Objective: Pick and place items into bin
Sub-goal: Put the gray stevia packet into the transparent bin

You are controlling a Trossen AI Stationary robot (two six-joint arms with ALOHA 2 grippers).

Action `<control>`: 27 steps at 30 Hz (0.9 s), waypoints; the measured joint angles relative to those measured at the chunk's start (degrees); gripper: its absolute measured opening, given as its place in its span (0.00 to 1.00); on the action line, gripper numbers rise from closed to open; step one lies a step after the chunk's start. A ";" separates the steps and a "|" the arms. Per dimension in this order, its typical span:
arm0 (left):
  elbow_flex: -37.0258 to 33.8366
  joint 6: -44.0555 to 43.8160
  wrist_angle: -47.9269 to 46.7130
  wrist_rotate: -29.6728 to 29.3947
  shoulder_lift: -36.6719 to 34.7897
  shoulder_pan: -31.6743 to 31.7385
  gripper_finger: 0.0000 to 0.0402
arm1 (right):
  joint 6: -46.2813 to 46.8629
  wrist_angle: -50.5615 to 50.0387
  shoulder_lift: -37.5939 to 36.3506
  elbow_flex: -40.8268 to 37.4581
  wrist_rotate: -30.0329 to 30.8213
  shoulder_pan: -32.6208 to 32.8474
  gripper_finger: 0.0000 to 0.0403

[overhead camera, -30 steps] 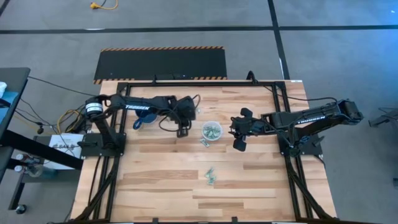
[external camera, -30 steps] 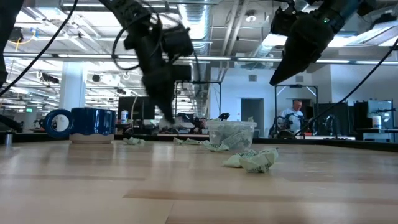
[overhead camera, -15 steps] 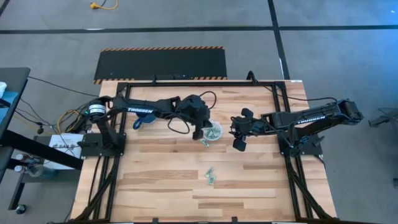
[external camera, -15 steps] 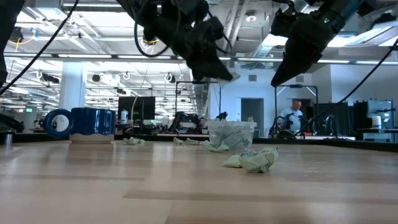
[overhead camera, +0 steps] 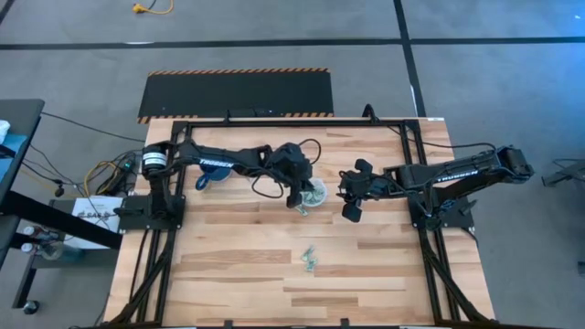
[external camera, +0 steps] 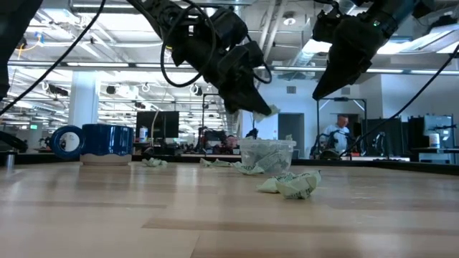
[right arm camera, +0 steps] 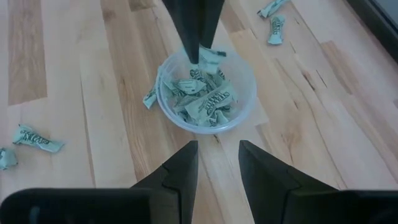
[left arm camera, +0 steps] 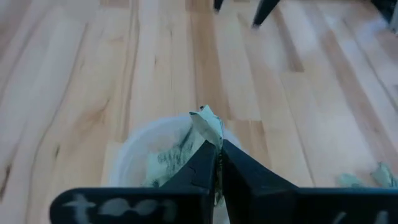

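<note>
Pale wooden planks point(overhead camera: 238, 265) carry the clear cup point(overhead camera: 312, 193) near table centre, half full of crinkly green-and-white wrapped pieces point(right arm camera: 205, 99). Pinched shut on one piece point(left arm camera: 207, 126), which juts tip-first beyond the fingertips, the left gripper point(overhead camera: 304, 196) hangs over the cup's 9 o'clock rim, having swung in from the mug point(external camera: 104, 142). At 3 o'clock waits the right gripper point(overhead camera: 348, 201), fingers parted and empty.

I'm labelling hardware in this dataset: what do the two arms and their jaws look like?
Both arms are dark, almost black, jointed links with white lettering along the forearm. The left arm has a silver ring at its base and loose black cable loops near the wrist. The left gripper and the right gripper each end in two matte black, tapering jaws.
</note>
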 joint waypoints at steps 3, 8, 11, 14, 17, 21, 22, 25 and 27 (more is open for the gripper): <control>0.09 -0.07 -0.31 -0.02 0.13 -0.02 0.03 | 0.00 0.01 0.00 0.00 0.00 0.00 0.27; 0.09 -0.04 -0.32 -0.24 0.21 0.04 0.13 | 0.02 0.00 0.00 0.00 0.00 0.00 0.27; 0.09 -0.02 -0.35 -0.29 0.21 0.11 0.21 | 0.02 0.00 0.00 0.00 0.00 0.00 0.27; 0.09 -0.45 -0.38 -0.46 0.21 0.41 0.27 | 0.02 -0.02 0.00 0.00 0.00 0.00 0.27; 0.88 -1.38 -3.31 -0.47 0.21 0.79 0.32 | 0.02 0.01 0.00 0.00 0.00 0.00 0.27; 7.04 -1.40 -21.47 -0.37 0.21 1.81 0.36 | 0.02 -0.04 0.00 0.00 0.00 0.00 0.27; 8.86 -1.41 -27.56 -1.08 0.21 2.15 0.36 | 0.02 -0.04 0.00 0.00 0.00 0.00 0.27; 13.89 -1.41 -44.58 -4.52 0.19 3.07 0.36 | 0.02 -0.04 0.00 0.00 0.00 0.00 0.27; 16.15 -1.40 -52.94 -7.29 0.16 3.68 0.36 | 0.02 -0.04 0.00 0.00 0.00 0.00 0.27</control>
